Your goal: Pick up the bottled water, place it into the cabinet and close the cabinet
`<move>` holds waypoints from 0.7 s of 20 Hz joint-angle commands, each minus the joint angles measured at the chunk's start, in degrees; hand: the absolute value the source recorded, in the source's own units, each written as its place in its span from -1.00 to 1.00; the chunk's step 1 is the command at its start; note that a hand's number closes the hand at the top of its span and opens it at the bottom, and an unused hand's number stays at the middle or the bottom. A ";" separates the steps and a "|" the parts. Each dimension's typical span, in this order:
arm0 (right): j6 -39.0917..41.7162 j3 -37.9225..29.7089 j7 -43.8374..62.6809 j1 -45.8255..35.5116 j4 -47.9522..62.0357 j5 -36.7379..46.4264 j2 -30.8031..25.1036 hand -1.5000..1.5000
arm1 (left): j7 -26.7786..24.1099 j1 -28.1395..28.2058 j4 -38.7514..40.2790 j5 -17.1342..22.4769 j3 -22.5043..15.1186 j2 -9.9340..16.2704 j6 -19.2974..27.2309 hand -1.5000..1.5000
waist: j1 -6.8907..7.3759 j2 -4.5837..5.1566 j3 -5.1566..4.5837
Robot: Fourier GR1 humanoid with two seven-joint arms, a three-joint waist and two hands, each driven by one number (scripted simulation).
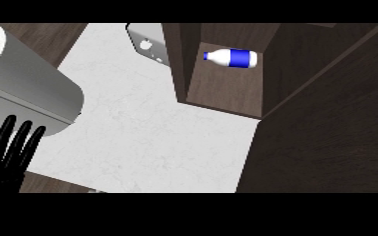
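The bottled water [232, 58], white with a blue label, lies on its side on the shelf inside the dark wooden cabinet [221, 90]. The cabinet's door [317, 130] stands open, a big dark panel filling the right side of the head view. My left hand [18, 145] shows at the lower left edge, fingers straight and pointing up, holding nothing and far from the cabinet. My right hand does not show anywhere.
A white marble counter [155, 130] spreads across the middle. A large grey metal body [37, 90] sits at the left. A small grey plate-like fitting [148, 44] lies at the counter's far edge beside the cabinet's left wall.
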 commanded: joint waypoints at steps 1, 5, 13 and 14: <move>4.48 8.45 6.65 -6.54 -1.73 3.53 -2.13 1.00 | 0.32 -0.34 0.19 0.47 0.17 0.53 -1.34 -1.00 | 1.46 0.07 -0.35; 6.01 5.53 6.43 -11.53 -2.28 3.34 -4.62 1.00 | 0.91 -0.54 0.28 0.49 0.46 1.47 -2.02 -1.00 | 3.11 0.08 -0.50; 4.42 6.18 10.32 -18.07 -0.09 1.91 -3.48 1.00 | 1.01 -0.65 1.01 0.95 2.07 2.59 -2.85 -1.00 | 2.66 -0.23 -0.56; 4.51 5.99 10.82 -19.00 -0.11 1.84 -3.63 1.00 | 1.36 -0.91 0.76 1.57 1.98 2.54 -2.94 -1.00 | 2.38 -0.15 -0.57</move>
